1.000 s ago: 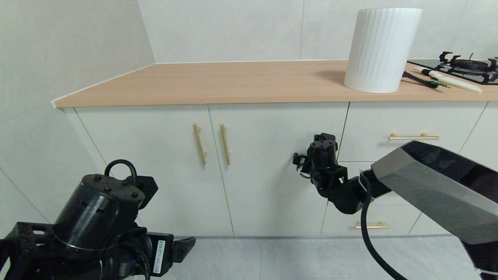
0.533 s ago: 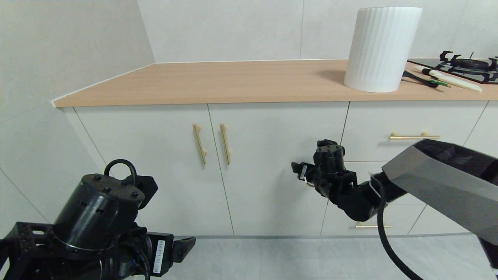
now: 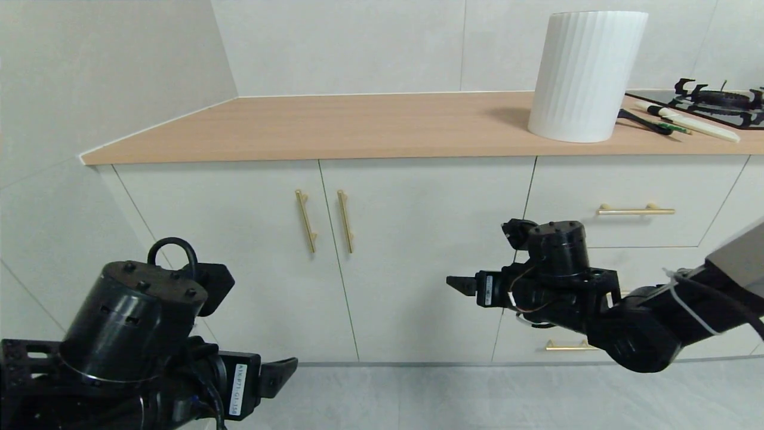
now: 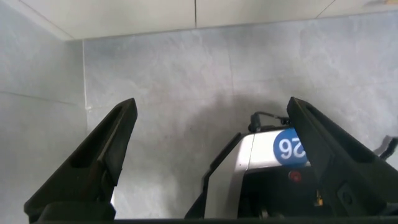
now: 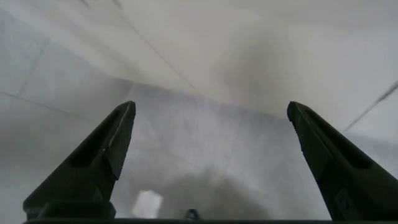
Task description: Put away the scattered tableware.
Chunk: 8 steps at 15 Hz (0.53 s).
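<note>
My left gripper (image 4: 211,106) hung nearest and lowest over the grey tiled floor (image 4: 186,68), its fingers (image 4: 106,149) spread wide around nothing. The right gripper (image 5: 211,107) sat farther out before the pale cabinet doors (image 3: 412,239), its fingers (image 5: 102,155) likewise apart and bare. Up on the wooden surface (image 3: 334,125), the scattered tableware (image 3: 686,122), a long cream utensil and a black-handled one, lay just beside the tall white ribbed container (image 3: 585,77), near the black gas hob (image 3: 716,98).
</note>
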Tool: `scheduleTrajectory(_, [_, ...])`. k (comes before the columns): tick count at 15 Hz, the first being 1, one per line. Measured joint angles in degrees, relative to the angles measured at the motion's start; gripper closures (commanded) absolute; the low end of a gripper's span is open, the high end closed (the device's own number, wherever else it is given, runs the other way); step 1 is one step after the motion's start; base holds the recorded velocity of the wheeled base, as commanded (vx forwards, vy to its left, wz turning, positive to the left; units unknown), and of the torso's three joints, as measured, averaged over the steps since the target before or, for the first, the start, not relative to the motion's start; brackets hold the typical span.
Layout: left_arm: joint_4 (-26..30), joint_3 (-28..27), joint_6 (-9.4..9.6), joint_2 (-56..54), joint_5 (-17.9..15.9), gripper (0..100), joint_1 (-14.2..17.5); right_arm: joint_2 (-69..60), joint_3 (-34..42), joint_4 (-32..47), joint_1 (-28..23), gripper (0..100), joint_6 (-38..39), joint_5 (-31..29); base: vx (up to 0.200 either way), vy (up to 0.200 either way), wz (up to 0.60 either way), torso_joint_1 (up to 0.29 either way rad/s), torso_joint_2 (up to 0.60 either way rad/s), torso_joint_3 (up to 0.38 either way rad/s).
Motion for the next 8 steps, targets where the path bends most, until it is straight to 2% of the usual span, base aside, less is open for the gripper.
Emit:
scheduleTrajectory(2, [0.0,-0.4,1.4,-3.2,0.0,0,0.7,-5.0,3.1,-0.2,0.0,0,-2.4,-1.3,0.0,0.0,0.0,0.0,0.0,0.0])
scheduleTrajectory(4, [0.0,-0.9,4.19,-7.2,-0.1,0,3.5,-11.2,6.1,-0.3,0.0,0,-3.4,-5.7,0.0,0.0,0.0,0.0,0.0,0.0])
scheduleTrajectory(8, [0.0,1.3,5.29,-18.3,0.0,0,8.6,-26.9,15.7,-0.4,-1.3,0,-5.3,-13.3,0.0,0.0,0.0,0.0,0.0,0.0])
